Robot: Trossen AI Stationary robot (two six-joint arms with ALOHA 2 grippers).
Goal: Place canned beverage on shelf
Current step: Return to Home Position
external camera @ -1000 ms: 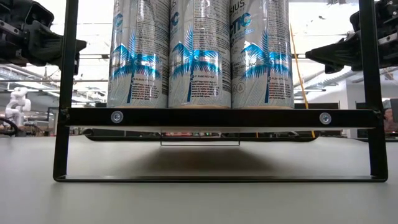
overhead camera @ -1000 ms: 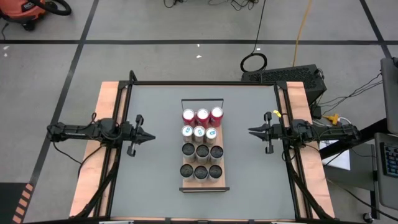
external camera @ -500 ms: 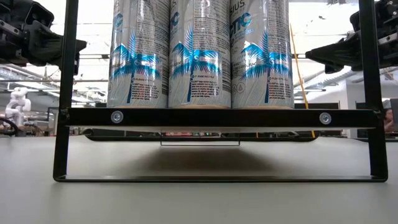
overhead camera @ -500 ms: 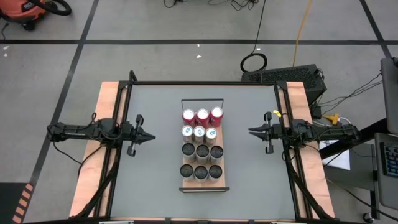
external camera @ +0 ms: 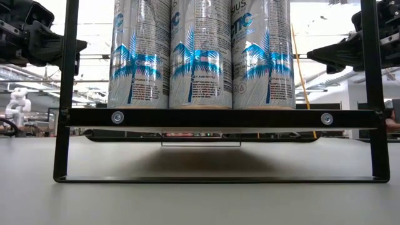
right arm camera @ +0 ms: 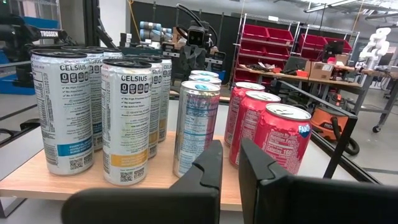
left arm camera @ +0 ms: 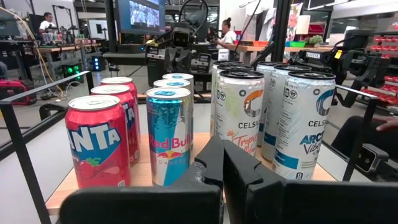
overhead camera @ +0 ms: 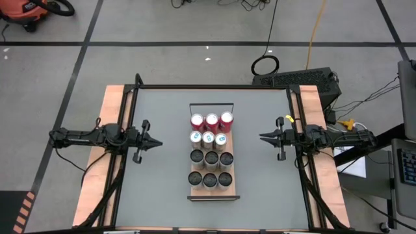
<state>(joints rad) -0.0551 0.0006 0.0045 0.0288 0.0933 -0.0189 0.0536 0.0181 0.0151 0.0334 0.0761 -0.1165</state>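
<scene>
The shelf (overhead camera: 212,193), a light-wood board with a thin wire rail (overhead camera: 211,105) at its far end, lies in the middle of the grey table. On it stand upright cans in rows of three: red ones (overhead camera: 212,121) farthest, blue-silver ones (overhead camera: 208,138) in front of them, then two rows of tall pale ones (overhead camera: 211,169). My left gripper (overhead camera: 156,142) waits shut at the table's left side, pointing level at the shelf. My right gripper (overhead camera: 262,136) waits shut at the right side, likewise level. Neither holds a can. The wrist views show the cans (left arm camera: 168,137) (right arm camera: 126,118) side-on.
Bare grey tabletop (overhead camera: 169,182) lies between each gripper and the shelf. Pale wooden strips (overhead camera: 97,188) and a black frame (overhead camera: 214,87) border the table. In the low view the shelf's black stand (external camera: 219,117) carries the near cans (external camera: 200,56). People show far off in the room (left arm camera: 224,28).
</scene>
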